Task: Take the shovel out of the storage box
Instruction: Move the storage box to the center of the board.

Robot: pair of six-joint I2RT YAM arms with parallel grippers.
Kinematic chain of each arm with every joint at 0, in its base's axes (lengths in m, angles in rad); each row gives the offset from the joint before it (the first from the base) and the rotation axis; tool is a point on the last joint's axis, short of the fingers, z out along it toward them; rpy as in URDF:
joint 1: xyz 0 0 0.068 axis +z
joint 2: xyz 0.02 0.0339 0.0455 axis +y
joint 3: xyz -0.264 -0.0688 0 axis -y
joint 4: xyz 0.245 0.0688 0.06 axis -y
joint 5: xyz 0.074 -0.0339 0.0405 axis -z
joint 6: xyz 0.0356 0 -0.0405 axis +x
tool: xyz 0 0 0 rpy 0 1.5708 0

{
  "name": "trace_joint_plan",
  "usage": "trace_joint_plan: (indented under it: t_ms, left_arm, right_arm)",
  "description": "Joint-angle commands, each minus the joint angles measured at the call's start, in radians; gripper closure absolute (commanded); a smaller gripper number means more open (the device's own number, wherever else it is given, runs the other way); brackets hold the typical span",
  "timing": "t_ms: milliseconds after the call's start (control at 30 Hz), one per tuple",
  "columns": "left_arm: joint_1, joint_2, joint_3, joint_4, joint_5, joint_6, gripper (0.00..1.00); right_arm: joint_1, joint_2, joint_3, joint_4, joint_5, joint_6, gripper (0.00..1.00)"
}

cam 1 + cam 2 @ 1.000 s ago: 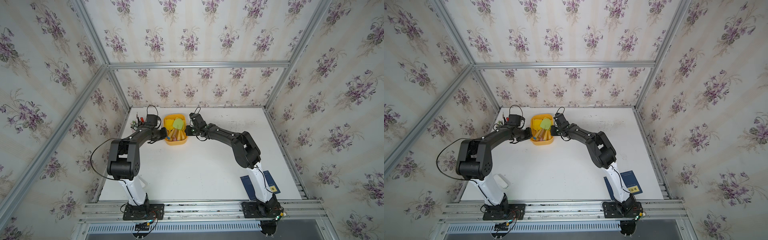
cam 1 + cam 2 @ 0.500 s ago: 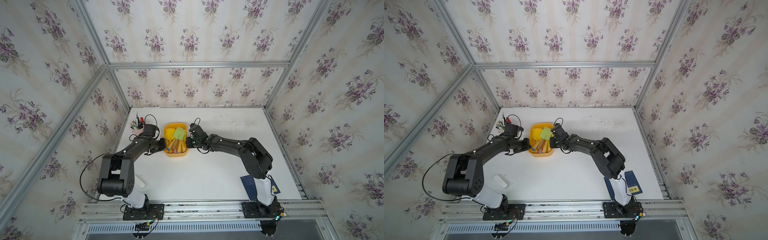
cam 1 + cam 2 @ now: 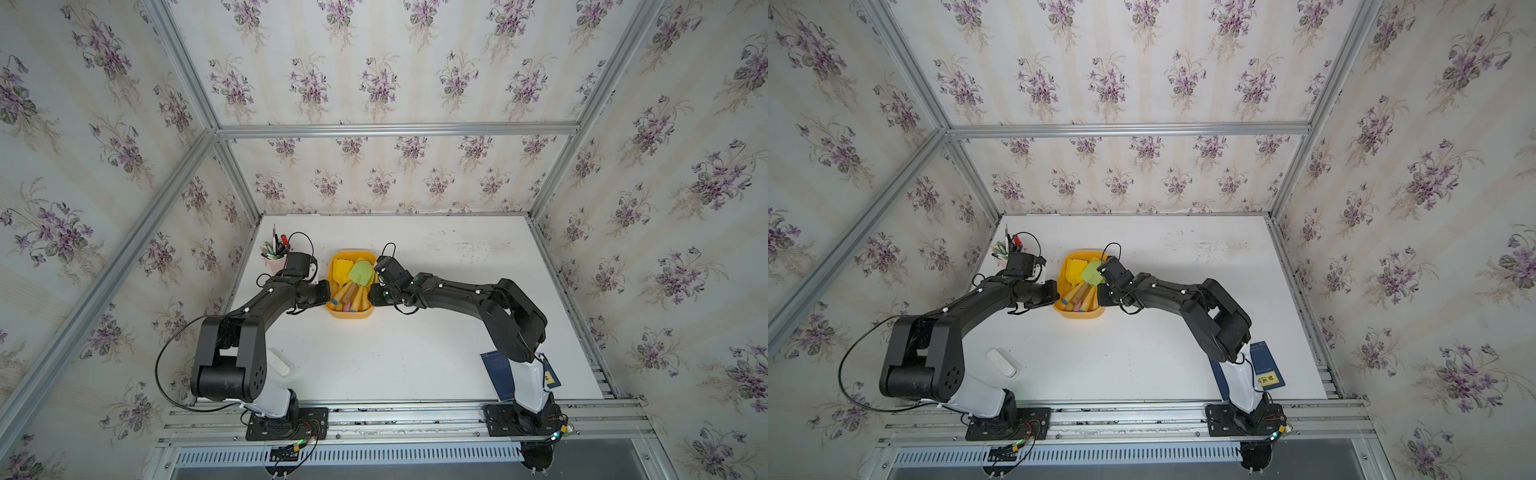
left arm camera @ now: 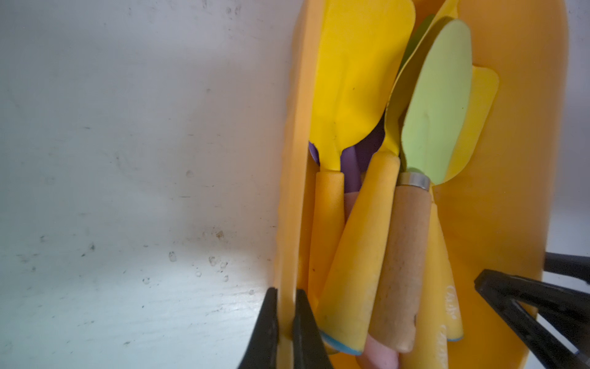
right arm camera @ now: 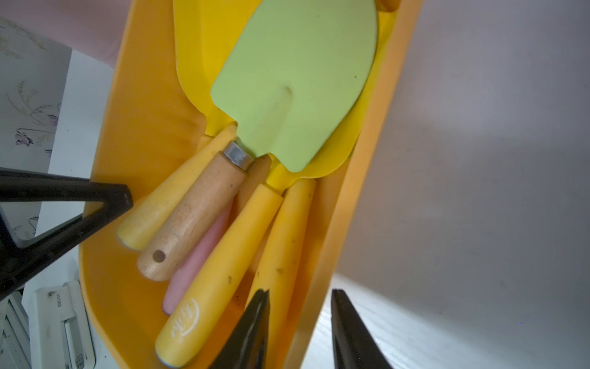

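Green shovel (image 5: 293, 80) lies in the storage box (image 5: 143, 127), right gripper (image 5: 300, 292) astride its wall

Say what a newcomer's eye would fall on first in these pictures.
The yellow-orange storage box, full of toy shovels, sits in the table's far half, a green shovel on top. The left gripper pinches one long wall; the right gripper straddles the opposite wall, jaws apart.
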Motion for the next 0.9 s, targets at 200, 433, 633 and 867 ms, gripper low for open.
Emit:
trace_joint_plan:
  t_ms: [200,433,633,867]
  left_arm:
    - [0.005,-0.019,-0.017,-0.069,-0.077,-0.013,0.99]
    - [0.005,-0.023,-0.012,-0.08,-0.052,-0.025,0.75]
    - [0.017,-0.06,0.0,-0.084,-0.039,-0.039,0.62]
    - [0.026,-0.01,0.072,-0.081,-0.009,-0.034,0.66]
  right_arm:
    - [-0.002,-0.041,0.019,-0.108,0.045,-0.018,0.46]
    - [0.008,-0.102,0.042,-0.136,0.052,0.019,0.45]
    - [0.055,-0.022,0.15,-0.122,-0.02,0.041,0.49]
    - [0.08,0.091,0.295,-0.146,-0.062,0.074,0.52]
